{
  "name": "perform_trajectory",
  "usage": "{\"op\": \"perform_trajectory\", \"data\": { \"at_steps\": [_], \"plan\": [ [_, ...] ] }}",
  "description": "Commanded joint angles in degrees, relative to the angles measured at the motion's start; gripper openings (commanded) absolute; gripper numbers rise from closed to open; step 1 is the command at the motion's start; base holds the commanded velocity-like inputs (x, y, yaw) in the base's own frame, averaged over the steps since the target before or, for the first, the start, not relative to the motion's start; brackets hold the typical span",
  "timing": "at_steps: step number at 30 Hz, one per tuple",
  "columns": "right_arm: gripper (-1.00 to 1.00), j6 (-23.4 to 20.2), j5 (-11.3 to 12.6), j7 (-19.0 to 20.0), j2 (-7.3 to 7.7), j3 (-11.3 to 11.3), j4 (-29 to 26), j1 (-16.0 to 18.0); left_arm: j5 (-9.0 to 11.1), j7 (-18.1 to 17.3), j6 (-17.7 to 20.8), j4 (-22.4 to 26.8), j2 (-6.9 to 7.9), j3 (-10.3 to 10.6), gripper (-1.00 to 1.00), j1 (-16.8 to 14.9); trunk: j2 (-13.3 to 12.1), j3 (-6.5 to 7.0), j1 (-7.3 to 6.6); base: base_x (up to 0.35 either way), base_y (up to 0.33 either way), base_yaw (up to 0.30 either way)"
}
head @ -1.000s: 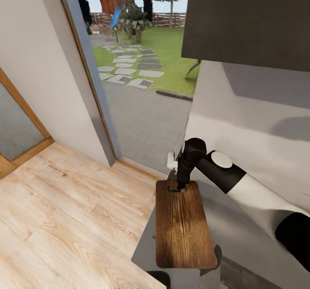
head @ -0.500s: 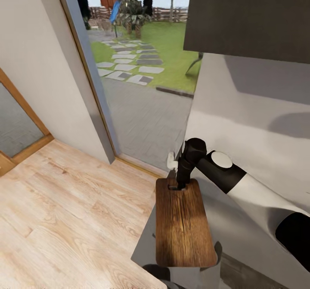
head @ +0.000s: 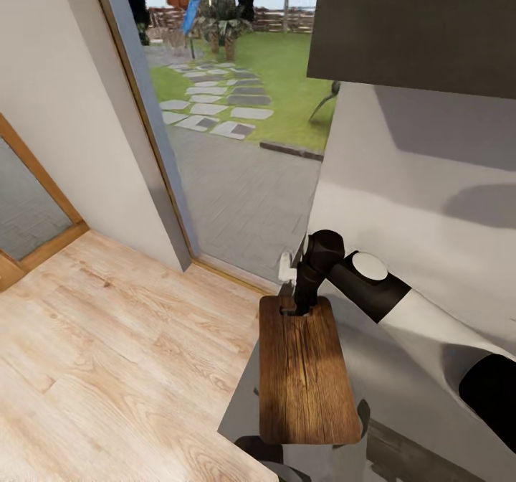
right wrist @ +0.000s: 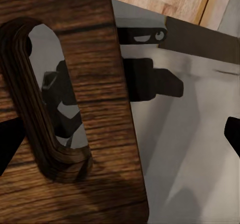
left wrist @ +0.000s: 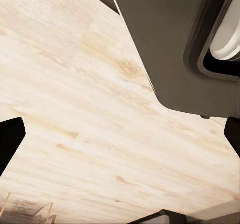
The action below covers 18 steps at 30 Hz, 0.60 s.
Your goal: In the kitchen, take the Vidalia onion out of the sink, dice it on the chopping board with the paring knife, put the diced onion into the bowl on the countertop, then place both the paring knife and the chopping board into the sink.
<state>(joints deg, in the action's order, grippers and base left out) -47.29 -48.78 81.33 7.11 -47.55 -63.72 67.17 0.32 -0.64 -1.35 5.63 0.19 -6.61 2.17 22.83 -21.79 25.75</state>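
The dark-brown chopping board [head: 304, 371] lies lengthwise at the end of the glossy grey countertop [head: 390, 374], its slot-shaped handle hole [head: 292, 313] at the far end. My right gripper [head: 295, 310] points down over that slot end. In the right wrist view the board [right wrist: 70, 54] and its slot [right wrist: 50, 99] lie close below the gripper [right wrist: 120, 134], whose dark fingertips [right wrist: 9, 144] stand wide apart, open, one over the board and one over the countertop [right wrist: 190, 159]. My left gripper [left wrist: 120, 139] hangs open over the wood floor [left wrist: 75, 84]. Onion, knife, bowl and sink are out of view.
A large window [head: 229, 130] onto a garden runs down to the pale plank floor [head: 107, 367] left of the countertop's end. A black upper cabinet [head: 416, 23] hangs above a white wall [head: 423, 181]. A wood-framed glass door [head: 29, 209] is at far left.
The whole head view has shifted slightly, so the camera moved. The right arm and the chopping board keep the same relation to each other.
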Motion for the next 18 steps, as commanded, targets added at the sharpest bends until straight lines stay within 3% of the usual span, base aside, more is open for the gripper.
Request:
{"op": "perform_trajectory", "data": {
  "at_steps": [1,18],
  "plan": [
    [1.0,-0.48,-0.5,0.41,0.06,-0.02,-0.09,0.06,0.03,-0.07,-0.06,0.09,-0.01,-0.32,1.0,0.03,0.09,-0.08,0.03,0.0,0.0,0.0],
    [1.0,-0.43,-0.72,0.32,0.1,0.17,-0.11,0.08,0.02,-0.08,-0.06,0.05,-0.01,-0.3,1.0,0.03,0.09,-0.82,0.03,0.0,0.0,0.0]
  ]
}}
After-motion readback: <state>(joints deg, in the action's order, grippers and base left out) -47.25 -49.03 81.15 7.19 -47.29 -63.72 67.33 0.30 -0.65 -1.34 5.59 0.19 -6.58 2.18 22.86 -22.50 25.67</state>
